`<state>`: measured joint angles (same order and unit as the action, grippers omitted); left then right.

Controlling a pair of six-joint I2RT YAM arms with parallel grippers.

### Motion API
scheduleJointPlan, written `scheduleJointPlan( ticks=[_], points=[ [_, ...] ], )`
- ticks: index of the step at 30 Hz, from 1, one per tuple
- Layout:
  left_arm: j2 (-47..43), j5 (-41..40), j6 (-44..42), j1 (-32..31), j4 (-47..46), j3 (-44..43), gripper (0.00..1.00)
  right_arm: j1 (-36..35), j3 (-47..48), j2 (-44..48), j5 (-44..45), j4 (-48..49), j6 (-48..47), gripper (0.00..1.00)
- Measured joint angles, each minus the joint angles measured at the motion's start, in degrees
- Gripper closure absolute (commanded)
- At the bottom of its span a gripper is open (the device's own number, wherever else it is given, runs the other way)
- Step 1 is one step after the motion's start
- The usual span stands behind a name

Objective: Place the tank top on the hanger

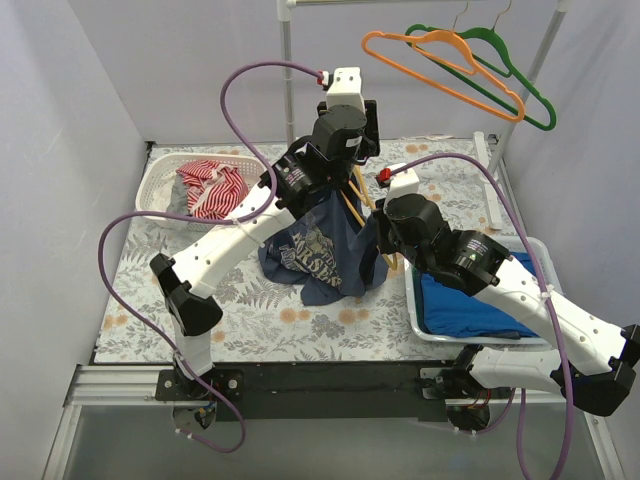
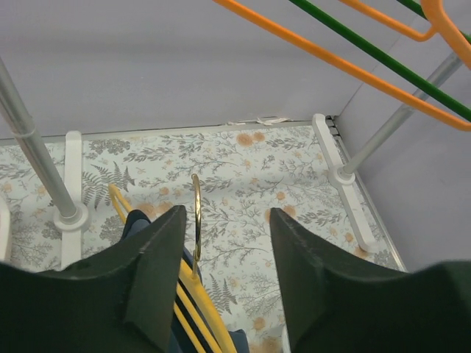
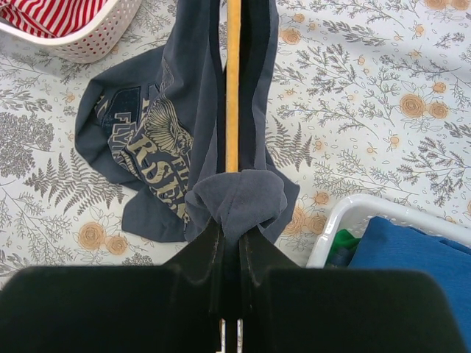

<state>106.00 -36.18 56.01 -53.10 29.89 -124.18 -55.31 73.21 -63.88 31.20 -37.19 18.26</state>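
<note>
While the white basket with its striped cloth sits at the far left of the tabletop, the left gripper hovers, jaws apart, close over the hanger, whose metal hook shows beyond the gap. At centre the tank top drapes over that hanger, hem pooled on the tabletop. The right gripper has its jaws clamped on the hanger's yellow bar, navy cloth bunched against them. At right, a white bin holds blue cloth.

Bright, even light; soft shadows.
</note>
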Motion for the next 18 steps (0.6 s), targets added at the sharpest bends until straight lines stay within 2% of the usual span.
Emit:
scheduleJointPlan(
  ticks=[2,4,7,10,18],
  points=[
    [-0.13,0.04,0.46,0.0,0.04,0.11,0.42,0.0,0.0,0.0,0.07,0.0,0.0,0.99],
    [-0.48,0.02,0.57,0.0,-0.13,0.59,0.31,0.0,0.0,0.02,0.17,0.0,0.0,0.99],
    [-1.55,-0.07,0.42,0.13,0.02,1.55,0.2,0.0,0.0,0.15,0.35,-0.02,-0.02,0.99],
    [-3.08,-0.2,0.24,0.52,0.13,1.97,0.02,0.0,0.0,0.61,0.61,-0.11,-0.09,0.99],
    [-9.97,-0.42,-0.26,2.25,-0.2,2.82,0.02,0.0,0.24,3.93,1.7,-0.96,-0.48,0.99]
  ],
)
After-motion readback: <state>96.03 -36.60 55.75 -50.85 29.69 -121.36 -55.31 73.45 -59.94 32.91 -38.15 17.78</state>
